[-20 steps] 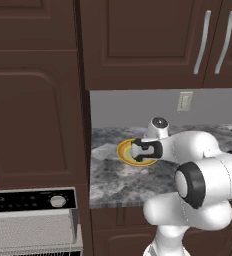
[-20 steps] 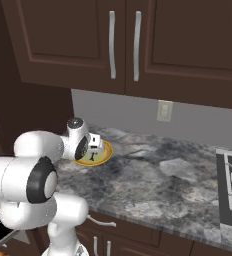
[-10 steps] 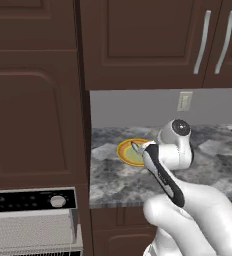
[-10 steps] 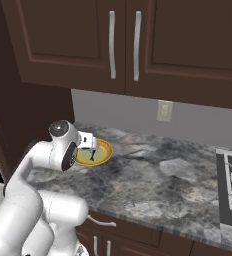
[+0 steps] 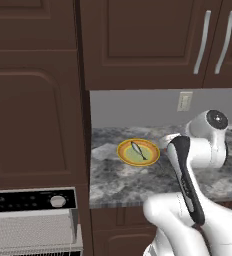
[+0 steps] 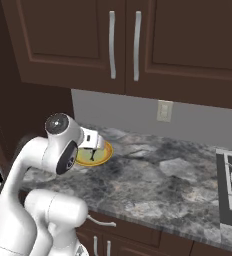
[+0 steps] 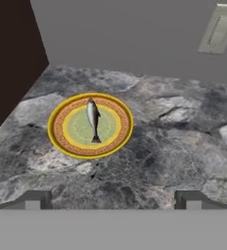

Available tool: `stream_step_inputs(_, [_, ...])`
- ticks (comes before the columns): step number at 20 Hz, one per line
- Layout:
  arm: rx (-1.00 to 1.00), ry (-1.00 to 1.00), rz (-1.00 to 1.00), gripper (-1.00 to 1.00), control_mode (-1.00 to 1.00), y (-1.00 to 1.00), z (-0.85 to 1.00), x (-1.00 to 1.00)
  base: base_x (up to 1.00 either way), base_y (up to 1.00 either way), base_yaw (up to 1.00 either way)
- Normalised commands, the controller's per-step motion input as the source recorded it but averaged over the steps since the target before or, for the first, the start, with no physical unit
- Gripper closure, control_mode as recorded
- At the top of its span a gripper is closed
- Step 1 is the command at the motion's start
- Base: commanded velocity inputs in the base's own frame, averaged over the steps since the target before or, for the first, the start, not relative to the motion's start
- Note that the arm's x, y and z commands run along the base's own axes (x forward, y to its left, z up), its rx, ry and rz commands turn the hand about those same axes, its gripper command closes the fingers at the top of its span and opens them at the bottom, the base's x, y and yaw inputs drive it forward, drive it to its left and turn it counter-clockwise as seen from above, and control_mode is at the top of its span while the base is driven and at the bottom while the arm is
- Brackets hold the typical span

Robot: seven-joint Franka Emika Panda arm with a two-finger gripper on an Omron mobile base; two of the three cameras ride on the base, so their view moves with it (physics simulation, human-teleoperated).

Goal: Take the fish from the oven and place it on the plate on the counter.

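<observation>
While the gripper (image 7: 113,200) hung wide open and empty above the near part of the counter (image 7: 174,151), its two dark fingertips stood well apart with nothing between them, a posture judged to befit a delivery already made. Beyond it, the plate (image 7: 61,139), round, orange-rimmed, pale yellow-green at centre, rested flat on the counter near its left end. On it lay the fish (image 7: 92,118), slim, dark silver-grey, stretched across the plate's middle with its head on the rim, so the placing looked complete. Counter surface: grey speckled stone. Behind it, a plain grey wall carried an outlet plate (image 7: 219,29). To the left, low, stood the oven (image 5: 33,220); dark brown upper cabinets (image 5: 153,40) hung above.
</observation>
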Motion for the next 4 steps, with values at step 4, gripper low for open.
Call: stream_step_inputs(4, [0.00, 0.12, -0.14, -1.00, -1.00, -0.23, 0.85, -0.43, 0.00, 0.00, 0.00])
